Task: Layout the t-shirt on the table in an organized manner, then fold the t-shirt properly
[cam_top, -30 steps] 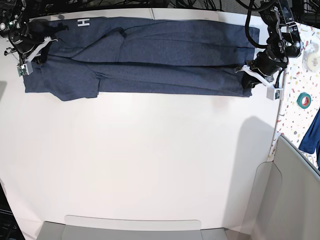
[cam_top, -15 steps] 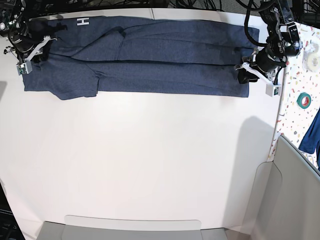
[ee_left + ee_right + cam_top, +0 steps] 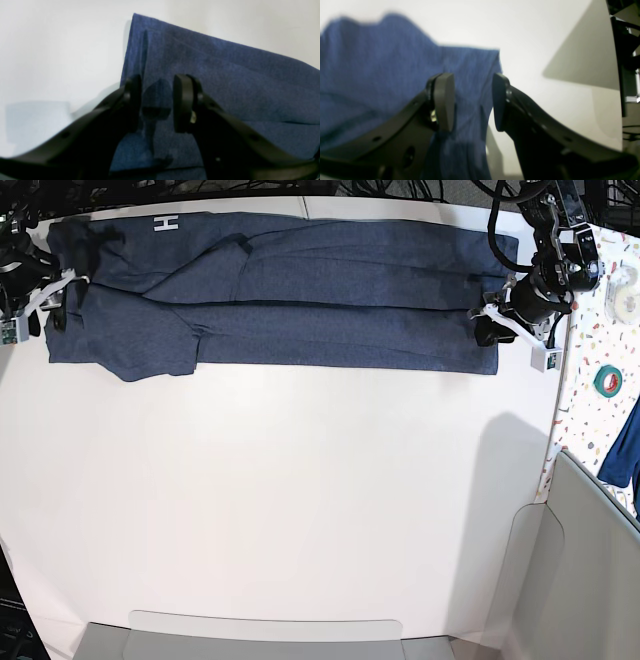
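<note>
A: Where is the t-shirt [image 3: 300,295] seen?

B: It is laid in a long band along the far edge of the table [image 3: 300,510]. It is stretched almost from one far corner to the other. One sleeve is seen sticking out near the far left corner in the base view.

A: Is it held by the grippers?

B: No. The left gripper [image 3: 157,103] is seen with its jaws apart, just over one end of the cloth. Nothing is pinched. The right gripper [image 3: 472,101] is parted too, over the other end, and nothing is held there.

A: Which step is in hand?

B: The long fold looks done and the ends look let go.

A: What is called for next?

B: The ends should probably be gripped again, so the band can be folded shorter. Both layers should be caught.
</note>
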Robot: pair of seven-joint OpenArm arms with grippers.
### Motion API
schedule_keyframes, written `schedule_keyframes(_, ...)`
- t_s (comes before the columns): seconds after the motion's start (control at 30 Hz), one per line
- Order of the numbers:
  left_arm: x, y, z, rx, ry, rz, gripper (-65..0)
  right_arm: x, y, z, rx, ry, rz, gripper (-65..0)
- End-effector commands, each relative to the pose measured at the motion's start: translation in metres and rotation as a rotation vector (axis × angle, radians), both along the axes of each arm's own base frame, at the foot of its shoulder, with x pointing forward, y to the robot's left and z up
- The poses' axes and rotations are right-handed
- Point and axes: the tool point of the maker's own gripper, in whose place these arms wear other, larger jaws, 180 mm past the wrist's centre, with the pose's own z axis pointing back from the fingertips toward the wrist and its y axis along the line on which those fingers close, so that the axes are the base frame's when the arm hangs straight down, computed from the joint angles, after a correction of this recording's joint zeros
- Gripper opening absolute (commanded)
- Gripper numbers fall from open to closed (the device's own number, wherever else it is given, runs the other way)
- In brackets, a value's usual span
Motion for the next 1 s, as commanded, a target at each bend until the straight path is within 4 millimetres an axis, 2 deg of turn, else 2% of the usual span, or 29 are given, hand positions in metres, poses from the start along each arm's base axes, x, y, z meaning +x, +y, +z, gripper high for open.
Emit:
schedule_keyframes(0.0, 0.006, 0.003, 0.01, 0.008, -0.038, -0.003, -43.6, 0.006, -0.005, 0.014, 0.002, -0.058, -0.014, -40.0)
schedule_keyframes(0.13, 0.005, 0.002, 0.009, 0.006, -0.036, -0.004, -43.6, 0.014, -0.009, 0.015, 0.052, -0.054, -0.073, -39.6)
schedule_keyframes(0.3, 0.005, 0.002, 0.009, 0.006, -0.035, -0.003, -43.6, 0.027, 0.001, 0.003, 0.137, -0.028, -0.104, -31.7)
schedule_keyframes(0.4, 0.005, 0.002, 0.009, 0.006, -0.035, -0.003, -43.6, 0.034, 0.004, -0.013, 0.204, 0.002, -0.126, -29.4)
schedule_keyframes(0.63, 0.006, 0.002, 0.009, 0.006, -0.036, -0.003, -43.6, 0.044, 0.001, -0.048, 0.328, 0.069, -0.171, -29.4)
schedule_keyframes(0.7, 0.006, 0.002, 0.01, 0.006, -0.038, -0.003, -43.6, 0.045, 0.002, -0.05, 0.343, 0.069, -0.171, -29.4)
schedule_keyframes(0.87, 0.007, 0.0, 0.01, 0.004, -0.038, -0.007, -43.6, 0.055, 0.022, -0.045, 0.406, 0.04, -0.102, -29.4)
schedule_keyframes(0.97, 0.007, 0.0, 0.01, 0.002, -0.039, -0.009, -43.6, 0.058, 0.027, -0.045, 0.423, 0.03, -0.092, -29.4)
